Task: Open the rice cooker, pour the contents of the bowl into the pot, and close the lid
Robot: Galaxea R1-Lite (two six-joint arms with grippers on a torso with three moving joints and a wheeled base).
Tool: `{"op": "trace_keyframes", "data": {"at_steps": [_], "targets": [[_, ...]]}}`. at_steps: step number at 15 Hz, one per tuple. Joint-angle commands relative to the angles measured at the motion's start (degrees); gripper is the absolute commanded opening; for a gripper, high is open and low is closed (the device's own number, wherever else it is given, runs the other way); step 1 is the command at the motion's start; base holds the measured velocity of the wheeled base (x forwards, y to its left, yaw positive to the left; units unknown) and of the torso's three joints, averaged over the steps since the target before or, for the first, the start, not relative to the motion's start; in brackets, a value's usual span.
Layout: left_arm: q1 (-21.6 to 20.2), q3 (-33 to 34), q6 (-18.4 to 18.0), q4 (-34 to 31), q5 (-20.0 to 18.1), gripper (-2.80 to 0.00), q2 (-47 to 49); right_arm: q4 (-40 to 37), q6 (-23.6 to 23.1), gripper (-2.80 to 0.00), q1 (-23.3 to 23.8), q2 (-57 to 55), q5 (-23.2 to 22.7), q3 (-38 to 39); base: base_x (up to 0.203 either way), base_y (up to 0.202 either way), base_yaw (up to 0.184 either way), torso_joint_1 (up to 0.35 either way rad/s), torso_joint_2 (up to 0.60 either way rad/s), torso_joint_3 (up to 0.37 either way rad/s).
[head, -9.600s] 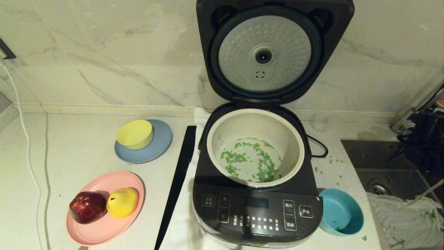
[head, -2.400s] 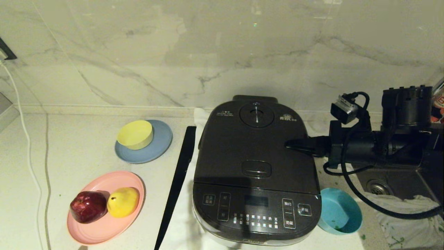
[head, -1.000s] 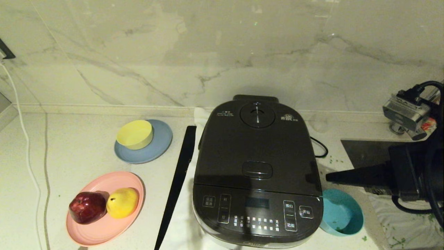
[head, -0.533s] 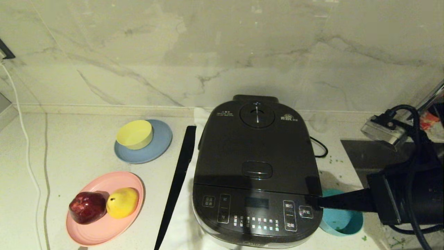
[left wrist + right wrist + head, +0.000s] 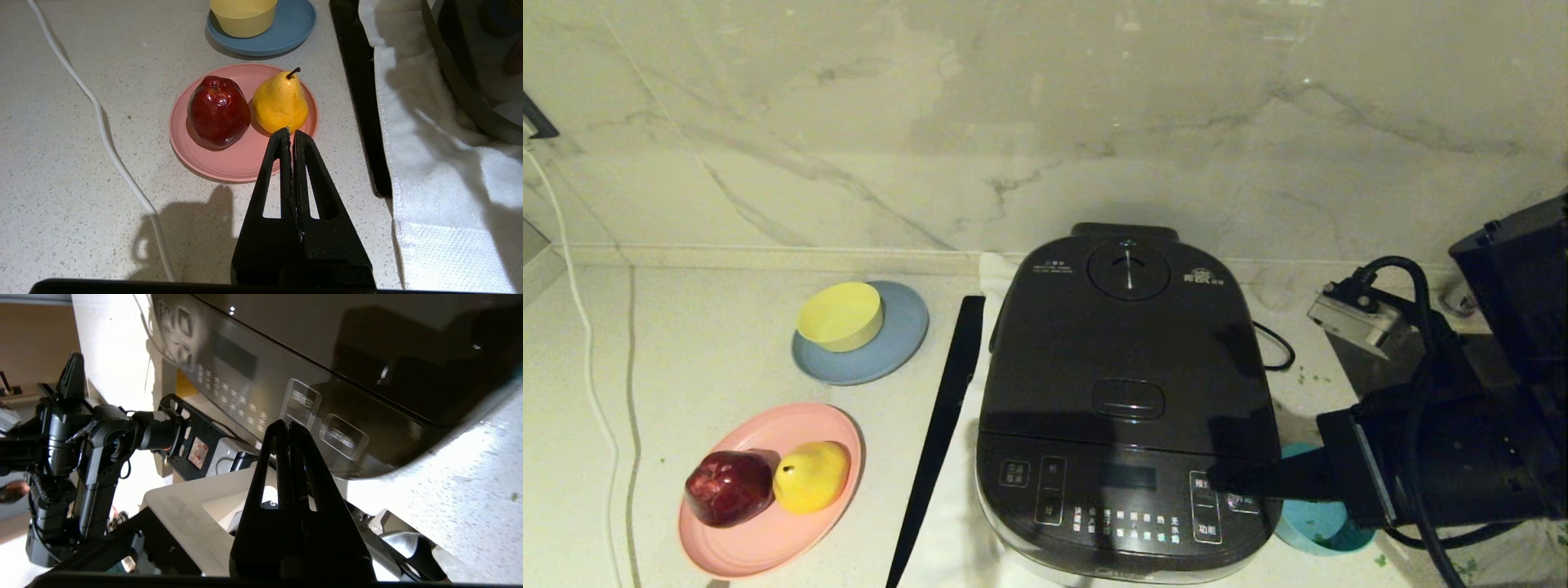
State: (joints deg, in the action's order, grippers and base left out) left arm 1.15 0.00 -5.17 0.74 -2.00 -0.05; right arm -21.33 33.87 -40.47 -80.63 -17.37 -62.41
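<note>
- Head view looks down from above and in front onto the cooker (image 5: 1127, 392) on the worktop (image 5: 711, 359), facing the wall.
- Left wrist view sits low and close, left of the cooker (image 5: 474, 69), over the pink plate (image 5: 241, 159).
- Right wrist view sits very close at the cooker's (image 5: 327, 367) front panel; all three views share the cooker.

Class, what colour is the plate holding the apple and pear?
The plate is pink, clearest in the left wrist view.

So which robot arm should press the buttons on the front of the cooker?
Right, probably. The right gripper is shut and its tip is already over the rice cooker's front buttons. The left gripper, shut too, is parked by the pink plate.
</note>
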Motion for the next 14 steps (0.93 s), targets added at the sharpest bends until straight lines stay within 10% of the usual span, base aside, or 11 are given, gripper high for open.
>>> {"op": "trace_keyframes", "data": {"at_steps": [1, 14], "targets": [[0.0, 0.4, -0.1, 0.0, 0.0, -2.80, 0.0, -0.2, 0.2, -2.80, -0.8, -1.5, -0.1, -0.9, 0.000, 0.000, 0.000, 0.000, 0.00, 0.000], [0.0, 0.4, 0.0, 0.0, 0.0, -2.80, 0.0, 0.0, 2.1, -2.80, -1.3, -3.7, 0.0, 0.3, 0.000, 0.000, 0.000, 0.000, 0.00, 0.000]]}}
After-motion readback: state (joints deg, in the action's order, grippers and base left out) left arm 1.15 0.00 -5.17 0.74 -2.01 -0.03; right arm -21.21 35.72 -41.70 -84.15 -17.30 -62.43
